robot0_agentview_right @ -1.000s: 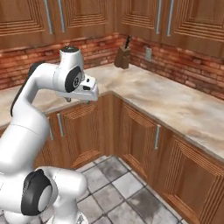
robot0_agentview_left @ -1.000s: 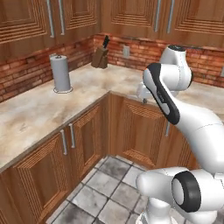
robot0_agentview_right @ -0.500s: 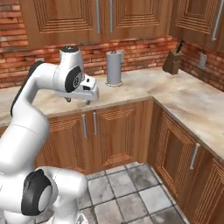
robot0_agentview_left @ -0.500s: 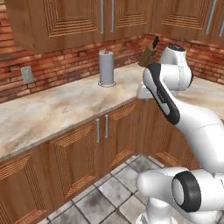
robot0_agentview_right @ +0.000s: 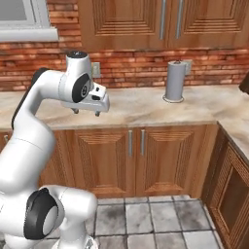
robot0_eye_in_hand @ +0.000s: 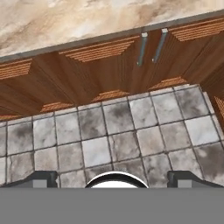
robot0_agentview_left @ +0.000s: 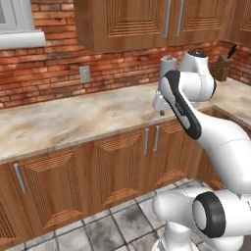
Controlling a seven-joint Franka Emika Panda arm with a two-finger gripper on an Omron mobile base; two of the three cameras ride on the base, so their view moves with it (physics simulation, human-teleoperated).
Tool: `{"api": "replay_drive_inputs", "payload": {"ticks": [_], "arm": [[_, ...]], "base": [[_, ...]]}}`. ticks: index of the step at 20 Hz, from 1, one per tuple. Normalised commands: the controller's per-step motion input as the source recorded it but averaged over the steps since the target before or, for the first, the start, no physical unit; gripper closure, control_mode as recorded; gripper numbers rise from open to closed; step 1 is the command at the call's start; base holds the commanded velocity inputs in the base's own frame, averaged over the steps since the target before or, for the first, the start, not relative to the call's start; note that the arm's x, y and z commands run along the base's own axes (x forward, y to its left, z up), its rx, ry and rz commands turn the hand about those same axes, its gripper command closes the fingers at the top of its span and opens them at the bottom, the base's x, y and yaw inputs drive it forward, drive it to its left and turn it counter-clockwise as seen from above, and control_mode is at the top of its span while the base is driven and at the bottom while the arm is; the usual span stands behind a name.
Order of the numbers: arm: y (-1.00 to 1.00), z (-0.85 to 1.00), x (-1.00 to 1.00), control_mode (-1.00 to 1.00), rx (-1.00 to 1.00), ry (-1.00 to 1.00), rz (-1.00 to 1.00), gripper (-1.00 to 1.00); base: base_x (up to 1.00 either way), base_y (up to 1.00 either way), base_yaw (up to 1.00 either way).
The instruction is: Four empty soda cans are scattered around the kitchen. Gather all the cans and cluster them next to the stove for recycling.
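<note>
Claw (robot0_agentview_right: 86,112) gapes wide and empty above the tiled floor (robot0_eye_in_hand: 113,131).

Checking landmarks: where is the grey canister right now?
The grey canister stands upright on the counter against the brick wall, right of the open gripper in the right base view.

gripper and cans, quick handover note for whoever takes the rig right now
Gripper: open and empty, held in front of the lower cabinets, pointing down at the tiled floor.
Job's things: no soda can and no stove can be seen from here. The marble counter ahead carries a grey canister; a knife block stands further along to the right.
Done: nothing that can be confirmed from these views.
Left: find the cans, carry each to the stove and cluster them there.
</note>
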Motion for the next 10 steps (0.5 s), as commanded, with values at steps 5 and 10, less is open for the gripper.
{"api": "replay_drive_inputs", "payload": {"ticks": [5, 10], "arm": [[0.00, 0.00, 0.00, 1.00, 0.00, 0.00, 0.00, -1.00], [0.00, 0.00, 0.00, 1.00, 0.00, 0.00, 0.00, -1.00]], "base": [[0.08, 0.31, 0.41], [0.11, 0.45, 0.36]]}}
